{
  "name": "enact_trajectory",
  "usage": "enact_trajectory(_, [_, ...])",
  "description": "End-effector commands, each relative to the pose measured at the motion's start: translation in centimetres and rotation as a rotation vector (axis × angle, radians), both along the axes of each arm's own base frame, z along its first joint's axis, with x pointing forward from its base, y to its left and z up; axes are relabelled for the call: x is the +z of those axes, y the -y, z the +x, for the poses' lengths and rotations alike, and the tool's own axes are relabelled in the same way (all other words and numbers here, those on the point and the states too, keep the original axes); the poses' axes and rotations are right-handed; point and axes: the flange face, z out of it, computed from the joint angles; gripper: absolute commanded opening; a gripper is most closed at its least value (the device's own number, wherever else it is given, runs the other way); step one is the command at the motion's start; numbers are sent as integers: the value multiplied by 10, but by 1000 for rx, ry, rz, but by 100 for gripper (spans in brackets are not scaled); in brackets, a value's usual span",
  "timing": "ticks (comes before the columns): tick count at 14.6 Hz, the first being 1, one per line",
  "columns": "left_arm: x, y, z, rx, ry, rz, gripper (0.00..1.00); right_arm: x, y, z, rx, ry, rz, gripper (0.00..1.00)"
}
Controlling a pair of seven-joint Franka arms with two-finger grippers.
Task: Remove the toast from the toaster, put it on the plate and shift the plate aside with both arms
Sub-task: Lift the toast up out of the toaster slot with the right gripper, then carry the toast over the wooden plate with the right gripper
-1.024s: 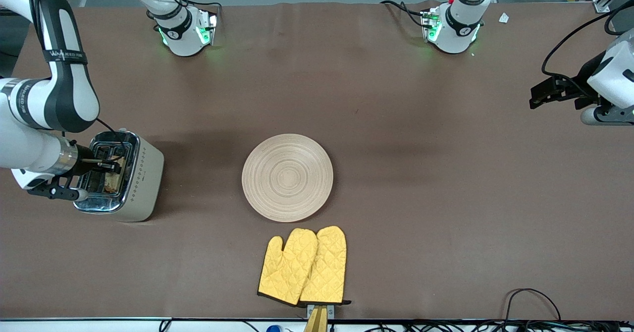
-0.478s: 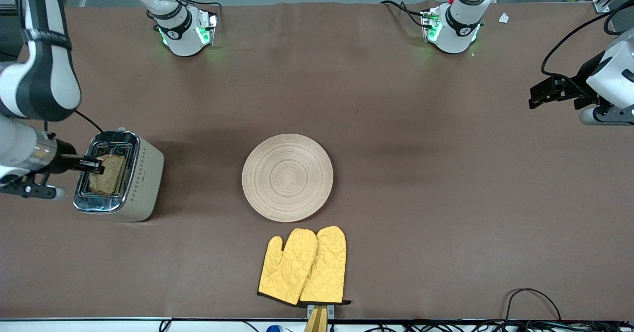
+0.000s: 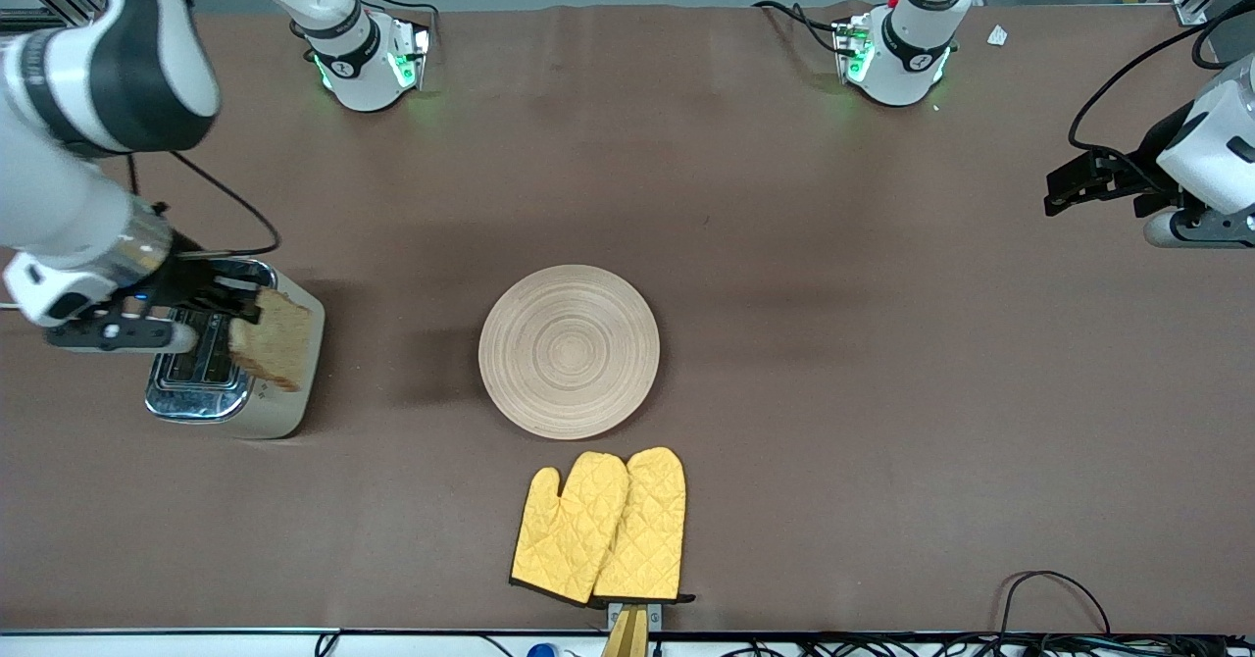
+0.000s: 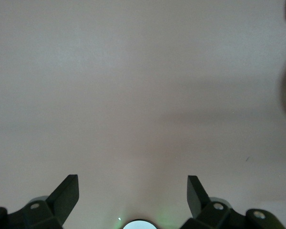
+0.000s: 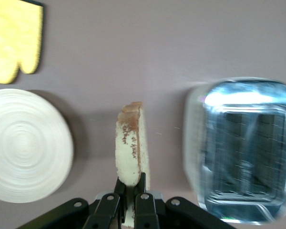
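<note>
plate (image 3: pixel 569 351) lies mid-worktop, unused | toast (image 3: pixel 273 339) judged light, stiff, crumbly; best pinched at the crust edge | right claw (image 3: pixel 240 310) is clamped on toast beside the toaster (image 3: pixel 284 397), clear of the slots | left claw (image 4: pixel 132 191) is held wide, empty, waiting over bare worktop (image 3: pixel 882 363)

Right gripper (image 3: pixel 245 306) is hanging beside the toaster (image 3: pixel 279 397), pinching the toast (image 3: pixel 275 340), and bare table (image 3: pixel 392 245) is lying open between toaster and plate (image 3: pixel 569 350). Oven mitts (image 3: pixel 600 528) are crowding the plate's nearer edge. Left gripper (image 3: pixel 1064 186) is waiting, fingers spread, over wide bare table at its own end.
</note>
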Motion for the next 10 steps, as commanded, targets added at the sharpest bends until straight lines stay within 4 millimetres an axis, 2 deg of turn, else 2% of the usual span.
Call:
enact_trajectory(1, [5, -1, 0, 15, 12, -13, 100, -26, -49, 3, 27, 4, 77, 0])
enact_trajectory(2, [4, -1, 1, 15, 11, -13, 100, -40, -71, 3, 37, -13, 106, 0])
enact_trajectory(4, [4, -1, 1, 16, 11, -11, 100, -68, -99, 5, -16, -38, 169, 0])
enact_trajectory(7, [4, -1, 1, 16, 11, -11, 100, -124, -154, 4, -83, -95, 305, 0])
enact_trajectory(10, [4, -3, 1, 19, 11, -11, 100, -176, -219, -6, -119, -83, 343, 0])
